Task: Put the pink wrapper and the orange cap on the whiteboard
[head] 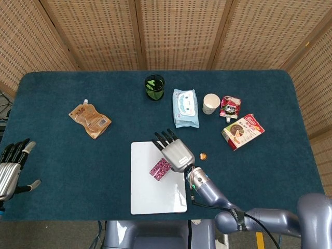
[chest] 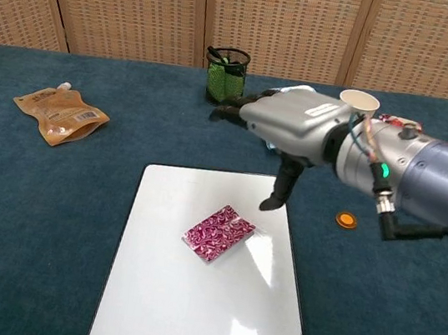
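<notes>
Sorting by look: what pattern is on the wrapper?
Pink-and-white swirls on the wrapper; chest view shows it best.

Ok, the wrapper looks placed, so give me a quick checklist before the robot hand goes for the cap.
1. Pink wrapper lies fully on the whiteboard: ok.
2. Right robot hand free of the wrapper, fingers apart, holding nothing: ok.
3. Orange cap on the whiteboard: not ok, it sits on the cloth beside the board's right edge.
4. Cap unobstructed, nothing touching it: ok.
5. Bare board space left for the cap: ok.
6. Left robot hand away at the table's left edge, empty: ok.
</notes>
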Motion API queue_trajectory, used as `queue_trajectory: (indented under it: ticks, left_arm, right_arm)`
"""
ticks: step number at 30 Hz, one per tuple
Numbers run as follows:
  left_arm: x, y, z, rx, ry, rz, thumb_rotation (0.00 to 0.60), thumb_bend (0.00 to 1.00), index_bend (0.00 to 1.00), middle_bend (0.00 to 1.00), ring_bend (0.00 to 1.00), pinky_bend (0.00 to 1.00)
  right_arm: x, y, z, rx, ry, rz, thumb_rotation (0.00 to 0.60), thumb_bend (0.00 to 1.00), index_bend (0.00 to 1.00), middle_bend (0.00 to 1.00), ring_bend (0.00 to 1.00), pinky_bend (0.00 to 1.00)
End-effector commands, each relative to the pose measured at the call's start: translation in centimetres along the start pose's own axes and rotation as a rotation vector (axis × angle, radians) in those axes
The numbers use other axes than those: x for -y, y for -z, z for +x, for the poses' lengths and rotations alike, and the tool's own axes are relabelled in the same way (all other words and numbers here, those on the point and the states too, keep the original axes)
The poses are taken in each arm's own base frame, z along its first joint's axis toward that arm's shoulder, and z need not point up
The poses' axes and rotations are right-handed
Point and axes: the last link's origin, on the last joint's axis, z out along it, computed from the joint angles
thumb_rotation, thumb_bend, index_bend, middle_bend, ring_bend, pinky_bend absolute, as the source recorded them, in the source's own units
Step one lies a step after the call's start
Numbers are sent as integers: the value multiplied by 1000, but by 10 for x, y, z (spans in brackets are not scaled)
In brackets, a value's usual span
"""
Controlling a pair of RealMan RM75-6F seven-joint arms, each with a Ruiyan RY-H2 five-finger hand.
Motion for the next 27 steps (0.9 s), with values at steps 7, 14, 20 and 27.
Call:
queue_trajectory:
  ticks: [7, 14, 20, 27]
  left_arm:
    - [-6, 0, -3, 9, -14, -18, 600, 0, 0, 0, 0, 0]
    - [-10, -1, -6, 14, -26, -21, 600, 0, 0, 0, 0, 0]
    - [-10, -2, -7, 17, -30, -18, 600, 0, 0, 0, 0, 0]
    - [-9, -2, -6, 18, -27, -17, 600, 0, 0, 0, 0, 0]
  right_arm:
    - [-75, 31, -27, 74, -29, -178, 600, 293, 440, 0, 0, 0]
    - [-95, 39, -49, 87, -70, -209, 600, 327, 448, 0, 0, 0]
    - [-97, 37, -61, 93, -84, -204, 600, 329, 448, 0, 0, 0]
    - [-92, 31, -71, 112, -69, -197, 600, 335, 448, 0, 0, 0]
